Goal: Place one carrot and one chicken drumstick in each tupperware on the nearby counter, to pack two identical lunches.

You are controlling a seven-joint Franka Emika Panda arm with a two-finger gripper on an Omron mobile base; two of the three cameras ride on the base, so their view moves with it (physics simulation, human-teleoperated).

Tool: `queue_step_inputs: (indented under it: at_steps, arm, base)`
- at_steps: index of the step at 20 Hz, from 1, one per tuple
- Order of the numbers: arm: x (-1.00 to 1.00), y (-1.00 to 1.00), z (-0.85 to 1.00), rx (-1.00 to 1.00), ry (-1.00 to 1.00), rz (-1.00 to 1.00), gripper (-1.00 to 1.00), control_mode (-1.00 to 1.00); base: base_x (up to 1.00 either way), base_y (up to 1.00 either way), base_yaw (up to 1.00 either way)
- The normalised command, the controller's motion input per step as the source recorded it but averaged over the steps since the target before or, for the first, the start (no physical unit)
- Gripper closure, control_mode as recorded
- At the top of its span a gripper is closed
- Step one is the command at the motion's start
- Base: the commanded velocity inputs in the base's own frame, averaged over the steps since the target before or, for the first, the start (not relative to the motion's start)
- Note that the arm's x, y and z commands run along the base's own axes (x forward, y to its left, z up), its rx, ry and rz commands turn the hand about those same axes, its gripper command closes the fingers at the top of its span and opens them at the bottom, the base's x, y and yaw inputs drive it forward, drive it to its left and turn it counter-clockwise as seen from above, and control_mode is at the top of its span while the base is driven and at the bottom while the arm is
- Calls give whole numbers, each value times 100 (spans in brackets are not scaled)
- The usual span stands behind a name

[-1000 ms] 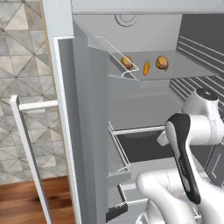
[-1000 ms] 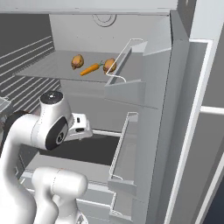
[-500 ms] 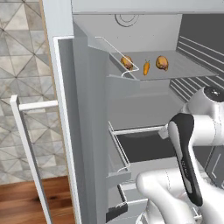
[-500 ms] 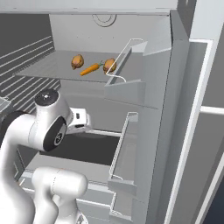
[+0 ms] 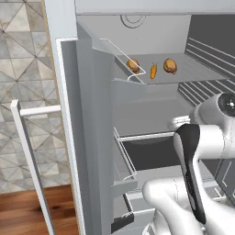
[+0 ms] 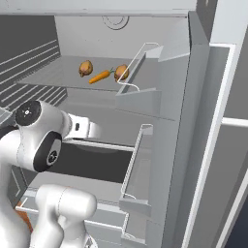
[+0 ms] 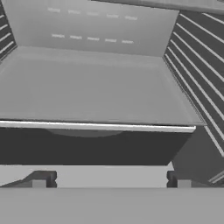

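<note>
The white arm [image 5: 202,151] rises from the near base, bends at its elbow and reaches level into the open fridge at the middle shelf [image 7: 96,92], its claw [image 7: 111,180] spread wide apart and holding nothing, the two dark tips low in the hand view over the shelf's front edge. Farther back and higher, on the upper shelf [image 6: 53,77], a carrot [image 6: 99,76] lies between two chicken drumsticks [image 6: 85,68], one to its left and one to its right beside the door bin [image 6: 140,92].

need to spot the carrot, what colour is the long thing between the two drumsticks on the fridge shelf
Orange carrot, clearest in the right base view.
</note>
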Motion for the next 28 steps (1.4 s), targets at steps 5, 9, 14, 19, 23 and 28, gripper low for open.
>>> queue_step_inputs:
  at_steps: [5,9,14,19,23,28]
  arm:
    - [0,-3,54,15,-7,-16,-100,-100]
    - [3,-13,48,9,0,-5,-100,-100]
    - [17,-18,25,3,1,-1,-100,-100]
    - [31,-16,7,0,0,0,-100,-100]
    - [50,-10,2,0,0,0,-100,-100]
    - [56,-14,0,0,-2,0,-100,-100]
  base:
    - [0,0,0]
    - [0,0,0]
    - [0,0,0]
    - [0,0,0]
    - [0,0,0]
    - [0,0,0]
